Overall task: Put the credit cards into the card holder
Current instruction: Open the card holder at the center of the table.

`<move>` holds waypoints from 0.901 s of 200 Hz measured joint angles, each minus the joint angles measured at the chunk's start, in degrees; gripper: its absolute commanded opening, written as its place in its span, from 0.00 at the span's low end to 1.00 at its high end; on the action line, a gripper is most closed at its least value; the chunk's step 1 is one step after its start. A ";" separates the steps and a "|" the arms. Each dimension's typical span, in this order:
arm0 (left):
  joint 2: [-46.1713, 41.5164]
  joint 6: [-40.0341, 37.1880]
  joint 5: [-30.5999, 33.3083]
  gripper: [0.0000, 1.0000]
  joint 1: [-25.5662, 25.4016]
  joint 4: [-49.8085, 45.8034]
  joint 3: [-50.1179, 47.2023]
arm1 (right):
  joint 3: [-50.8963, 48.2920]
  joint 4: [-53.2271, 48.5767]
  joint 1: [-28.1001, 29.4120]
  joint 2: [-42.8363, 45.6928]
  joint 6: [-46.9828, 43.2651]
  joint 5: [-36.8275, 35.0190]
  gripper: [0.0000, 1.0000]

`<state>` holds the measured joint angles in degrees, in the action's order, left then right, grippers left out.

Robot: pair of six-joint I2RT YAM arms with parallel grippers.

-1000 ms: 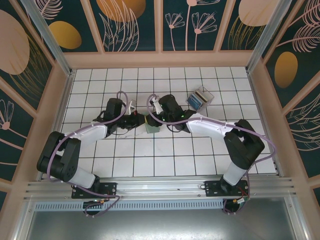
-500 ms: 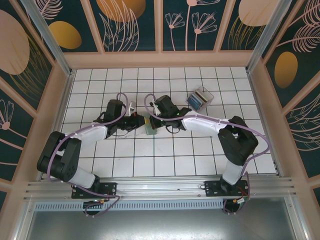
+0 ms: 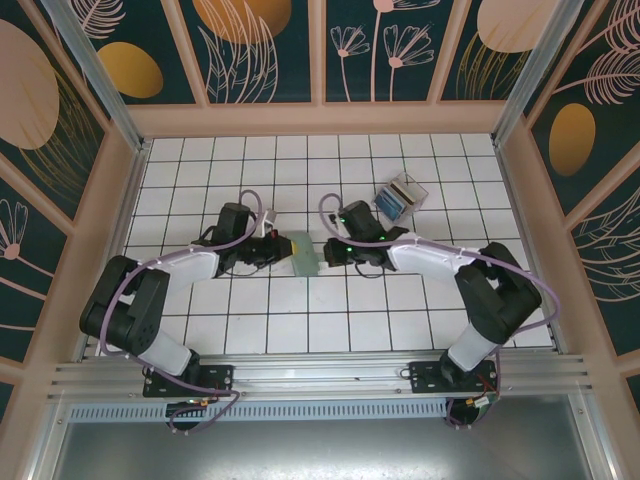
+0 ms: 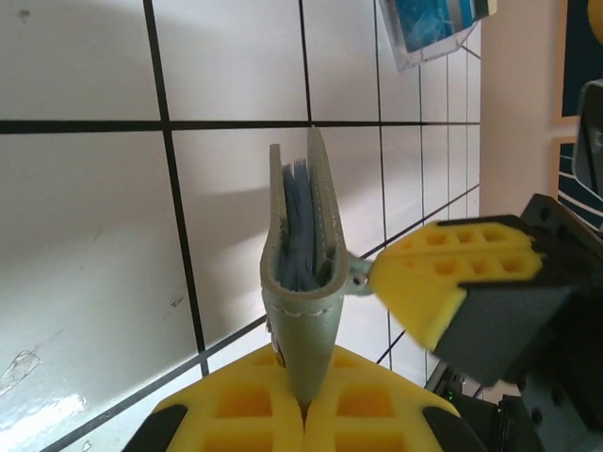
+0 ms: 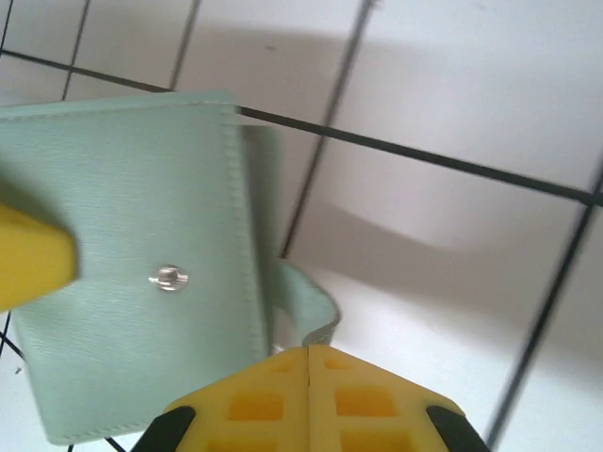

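The card holder (image 4: 301,320), a grey-green wallet, stands on edge, folded almost closed. Bluish clear plastic sleeves show between its two leaves. My left gripper (image 4: 304,407) is shut on the wallet's folded spine. In the right wrist view the card holder (image 5: 132,254) shows its outer face with a metal snap (image 5: 170,278). My right gripper (image 5: 308,350) is shut on the wallet's small closing strap (image 5: 306,297). From above, the wallet (image 3: 303,252) sits between the left gripper (image 3: 280,248) and the right gripper (image 3: 325,250).
A small clear plastic box (image 3: 400,195) holding blue cards lies on the white tiled floor behind the right arm; it shows as the clear box (image 4: 438,28) at the top of the left wrist view. Wooden walls (image 3: 130,200) ring the tiles.
My right gripper has closed and shifted from behind the wallet to its right side, taking the strap. The left gripper has kept its hold on the wallet.
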<state>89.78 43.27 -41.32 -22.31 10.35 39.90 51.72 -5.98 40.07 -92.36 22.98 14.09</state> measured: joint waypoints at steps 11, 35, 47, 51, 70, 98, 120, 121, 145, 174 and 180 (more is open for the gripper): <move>1.03 -0.20 0.07 0.05 -0.66 0.11 0.00 | -2.27 1.29 -1.51 0.90 0.26 1.88 0.00; 5.53 -0.46 0.07 0.26 -3.65 0.35 1.18 | -4.26 2.69 -2.14 1.60 0.31 6.23 0.00; 8.37 -1.09 0.07 0.37 -5.07 0.46 2.43 | -4.35 3.26 -2.14 1.84 0.33 7.61 0.00; 9.18 -1.11 0.11 0.40 -5.42 0.50 2.82 | -4.46 3.54 -2.16 2.08 0.33 8.11 0.00; 10.75 -1.07 0.76 0.51 -6.05 0.52 3.23 | -5.03 3.89 -2.62 3.78 0.33 9.88 0.00; 10.80 -1.33 1.81 0.57 -6.05 0.55 4.00 | -6.14 4.57 -3.96 7.72 0.68 12.66 0.00; 10.80 -1.84 2.45 0.65 -6.05 0.33 4.94 | -6.91 5.79 -4.87 9.79 1.73 16.06 0.00; 10.80 -1.84 2.47 0.65 -6.05 0.33 4.96 | -6.91 5.86 -4.87 9.86 1.84 16.26 0.00; 10.80 -2.29 2.45 0.78 -6.03 0.33 5.22 | -7.78 8.13 -4.96 10.45 3.48 18.80 0.00; 10.71 -1.66 1.77 0.84 -5.73 0.55 5.25 | -8.90 8.87 -4.96 10.73 4.96 19.65 0.00; 10.67 -1.64 1.70 0.84 -5.70 0.63 5.25 | -9.20 9.22 -4.96 10.93 5.11 19.80 0.00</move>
<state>100.44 41.63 -39.62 -28.01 10.98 45.15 42.52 3.25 35.11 -81.43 28.10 33.89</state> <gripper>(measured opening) 0.841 0.054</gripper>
